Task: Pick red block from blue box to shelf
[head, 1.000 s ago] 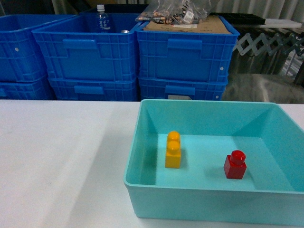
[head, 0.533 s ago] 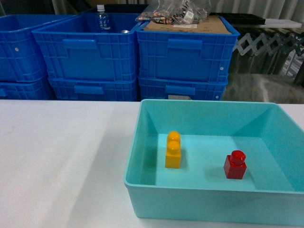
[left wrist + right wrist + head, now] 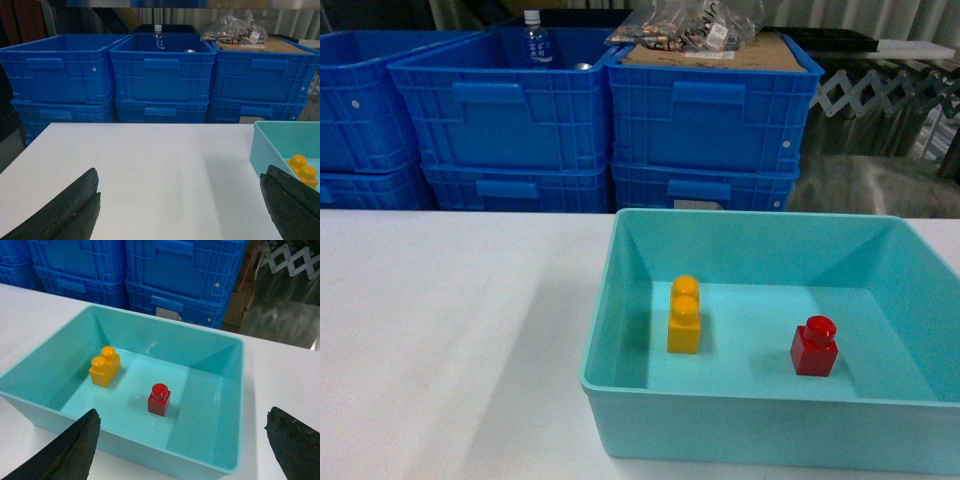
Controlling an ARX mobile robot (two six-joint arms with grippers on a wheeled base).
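The red block [image 3: 815, 347] stands upright on the floor of the blue box [image 3: 760, 425], towards its right side and apart from the walls. From the right wrist the red block [image 3: 159, 400] sits mid-box, beyond my right gripper [image 3: 182, 415], which hangs open and empty held back and high, short of the blue box [image 3: 135, 447]. My left gripper [image 3: 180, 180] is open over bare white table, left of the blue box [image 3: 265, 145]. Neither gripper shows in the head view. The shelf is out of view.
A longer yellow two-stud block [image 3: 684, 318] stands in the box, left of the red one. Stacked dark blue crates [image 3: 710, 120] line the table's far edge; one holds a bottle [image 3: 535, 40]. White tabletop [image 3: 440, 330] stretches left of the box.
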